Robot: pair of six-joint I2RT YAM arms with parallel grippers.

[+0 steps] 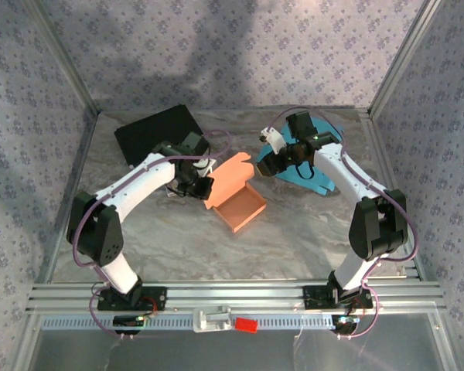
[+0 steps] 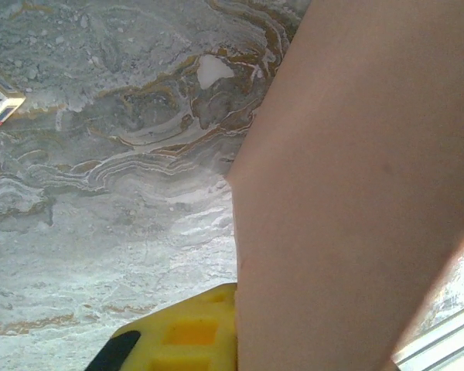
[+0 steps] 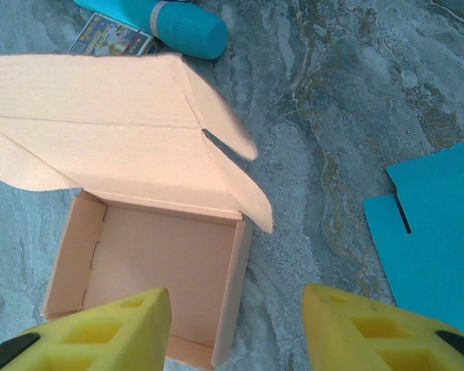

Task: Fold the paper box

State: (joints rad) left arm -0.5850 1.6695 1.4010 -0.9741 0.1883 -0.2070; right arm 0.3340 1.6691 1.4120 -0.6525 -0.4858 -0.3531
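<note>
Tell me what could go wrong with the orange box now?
1. The left gripper pinches the lid by one edge, so the thin card might crease or tear.
2. The right gripper hangs open above the box, not holding it, so the box may slide when the lid is pushed.
3. The lid's side flaps stick out and might miss the walls.

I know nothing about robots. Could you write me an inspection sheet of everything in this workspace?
Surface: marbled table, no spills seen.
Job's things: orange box upright and open, lid raised.
Clutter: black sheet at back left; blue cardboard, teal cylinder and printed card lying on the table.
Grippers: left gripper shut on the lid's edge; right gripper open above the box, holding nothing.
Cables: purple cables along both arms.
Surroundings: floral walls, metal frame.
</note>
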